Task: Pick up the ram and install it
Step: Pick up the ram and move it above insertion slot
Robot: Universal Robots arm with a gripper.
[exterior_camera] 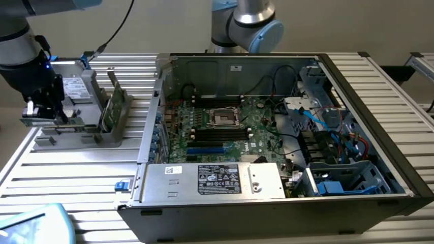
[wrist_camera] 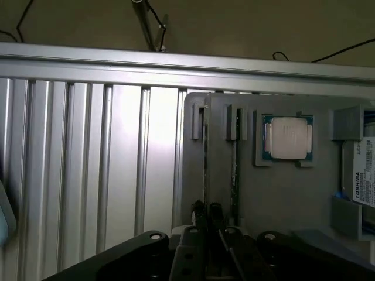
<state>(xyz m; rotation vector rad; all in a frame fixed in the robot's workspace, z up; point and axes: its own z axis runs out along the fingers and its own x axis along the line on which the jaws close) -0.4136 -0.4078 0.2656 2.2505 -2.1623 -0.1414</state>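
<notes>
The ram appears edge-on in the wrist view as a thin green stick held above the slots of the grey parts holder. My gripper is shut on its near end, a finger pressed to each side. In the exterior view the gripper hangs over the holder at the exterior view's left, with the green ram at its fingertips. The stick has lifted clear of its slot. The open computer case lies to the right, its motherboard exposed.
A second thin green stick stands in the neighbouring slot. A silver processor chip and a hard drive sit beyond on the holder. A taller green card stands upright between my arm and the case. Another arm's base rises behind.
</notes>
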